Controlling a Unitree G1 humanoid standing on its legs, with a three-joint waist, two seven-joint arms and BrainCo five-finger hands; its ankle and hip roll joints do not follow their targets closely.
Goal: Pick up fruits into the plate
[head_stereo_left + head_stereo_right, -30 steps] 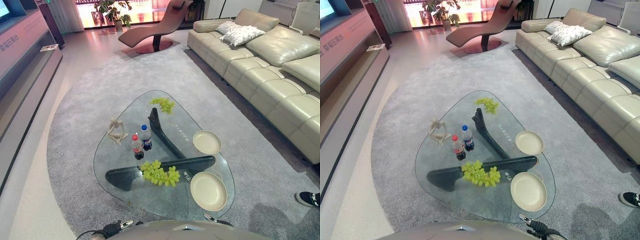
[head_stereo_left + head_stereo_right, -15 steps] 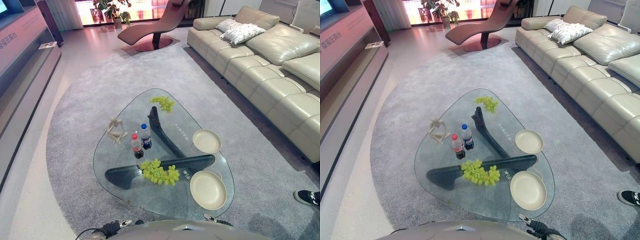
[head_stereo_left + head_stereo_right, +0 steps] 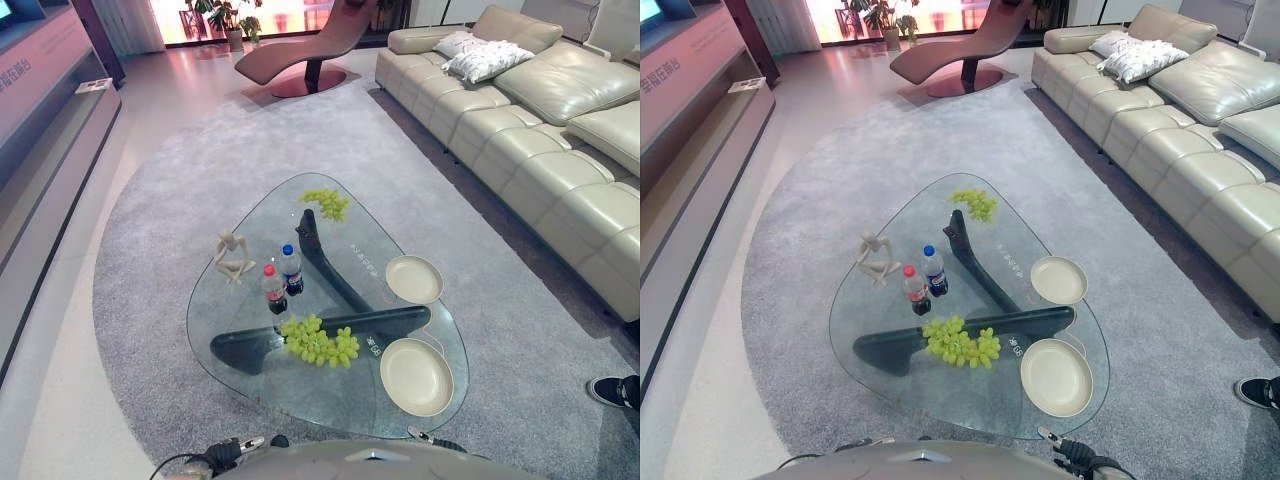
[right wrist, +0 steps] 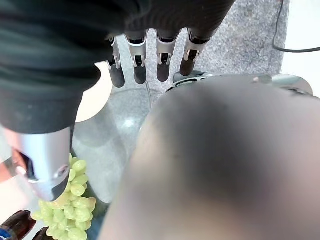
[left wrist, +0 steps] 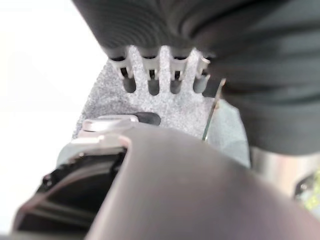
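Both hands hung low at the near desk (image 3: 300,395) edge: left hand (image 5: 160,75) and right hand (image 4: 150,57), fingers straight and released, holding nothing. Over the last second the camera tilted slightly; nothing on the desk moved, so no grasp had begun. Just beyond the fingers lay the near grapes (image 3: 320,342), beside the near plate (image 3: 416,376). Two bottles (image 3: 281,283), a figurine (image 3: 232,257), the far plate (image 3: 414,279) and the far grapes (image 3: 326,201) lay further; nothing blocked the reach.

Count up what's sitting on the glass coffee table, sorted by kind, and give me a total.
Bunches of green grapes: 2, one near, one far
Round cream plates: 2, near, far
Small plastic bottles: 2, red-capped, blue-capped
Pale seated figurine: 1
Total: 7
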